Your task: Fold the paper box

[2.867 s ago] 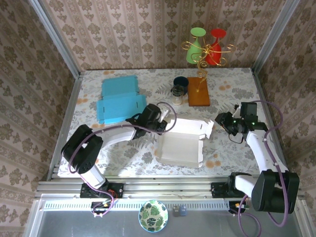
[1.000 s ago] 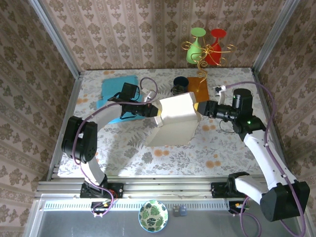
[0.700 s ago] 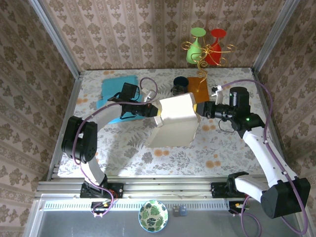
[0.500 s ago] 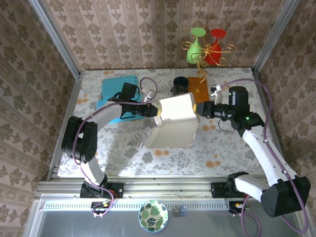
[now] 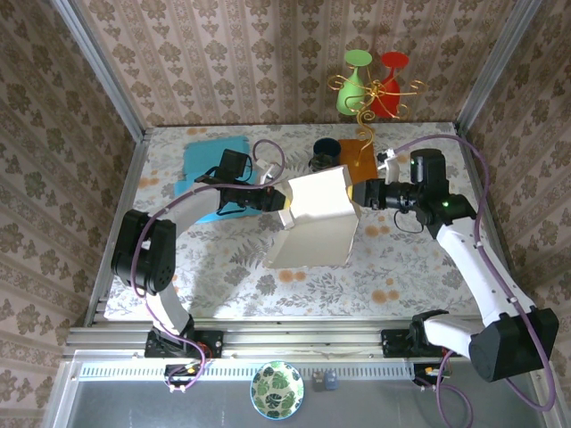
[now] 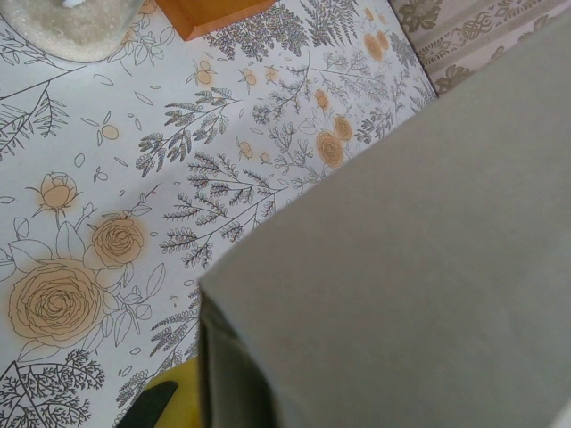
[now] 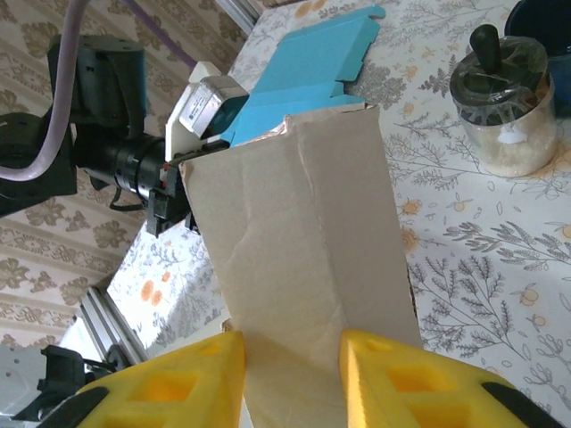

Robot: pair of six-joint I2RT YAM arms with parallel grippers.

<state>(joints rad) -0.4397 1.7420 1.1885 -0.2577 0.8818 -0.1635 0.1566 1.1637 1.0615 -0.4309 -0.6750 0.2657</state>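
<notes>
From above, the box (image 5: 317, 223) is held tilted over the middle of the table (image 5: 223, 267). The left gripper (image 5: 284, 201) is clamped on its left edge and the right gripper (image 5: 359, 194) is at its right edge. Bare cloth runs from the box's lower edge to the near rail. A jar (image 5: 321, 163) and a wooden base (image 5: 359, 160) stand just behind the box, and blue sheets (image 5: 210, 160) lie at the far left.

At the left wrist, a grey panel fills the lower right, with a yellow finger (image 6: 165, 399) at its bottom corner.

At the right wrist, both yellow fingers flank the box's near end. Whether they press on it, I cannot tell.
</notes>
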